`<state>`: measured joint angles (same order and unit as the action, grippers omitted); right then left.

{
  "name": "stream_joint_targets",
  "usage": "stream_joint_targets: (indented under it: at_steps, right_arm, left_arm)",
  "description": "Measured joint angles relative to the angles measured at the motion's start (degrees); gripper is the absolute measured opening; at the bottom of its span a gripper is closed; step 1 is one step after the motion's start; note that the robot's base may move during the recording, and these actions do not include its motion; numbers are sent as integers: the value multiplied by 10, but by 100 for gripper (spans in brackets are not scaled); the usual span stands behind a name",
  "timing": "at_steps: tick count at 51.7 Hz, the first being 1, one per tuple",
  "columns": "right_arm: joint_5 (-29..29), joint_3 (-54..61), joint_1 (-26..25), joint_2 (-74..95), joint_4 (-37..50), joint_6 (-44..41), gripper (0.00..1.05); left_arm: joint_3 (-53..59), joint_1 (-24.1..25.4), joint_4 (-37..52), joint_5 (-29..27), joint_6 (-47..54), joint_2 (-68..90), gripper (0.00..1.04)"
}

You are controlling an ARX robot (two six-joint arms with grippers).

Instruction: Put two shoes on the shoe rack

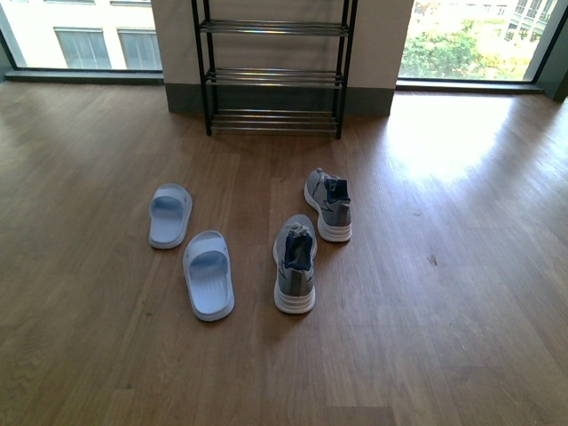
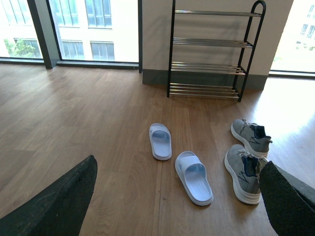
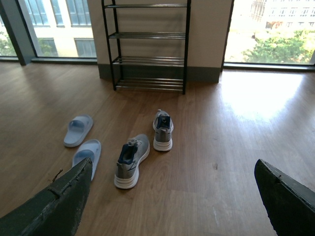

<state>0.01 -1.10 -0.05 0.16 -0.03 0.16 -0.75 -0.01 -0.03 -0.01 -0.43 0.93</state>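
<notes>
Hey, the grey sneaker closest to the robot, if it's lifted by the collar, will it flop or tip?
On the nearer grey sneaker, the knit upper would probably squash under a pinch. Its thick white sole looks stiff, so it should keep its shape. Flat on the floor, it would probably slide, not tip.

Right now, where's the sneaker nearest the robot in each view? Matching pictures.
Front: near sneaker just right of centre, near slide to its left.
Left wrist: near sneaker beside the near slide, far sneaker between it and the rack.
Right wrist: near sneaker between the near slide and the far sneaker.
Shared landmark: rack, against the wall behind the shoes in all three.
</notes>
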Motion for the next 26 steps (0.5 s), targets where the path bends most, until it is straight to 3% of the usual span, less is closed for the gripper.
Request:
stream_joint_targets:
  at_steps: [26]
  right_arm:
    - [0, 0, 0, 0, 0, 0, 96]
  left_arm:
    - [0, 0, 0, 0, 0, 0, 95]
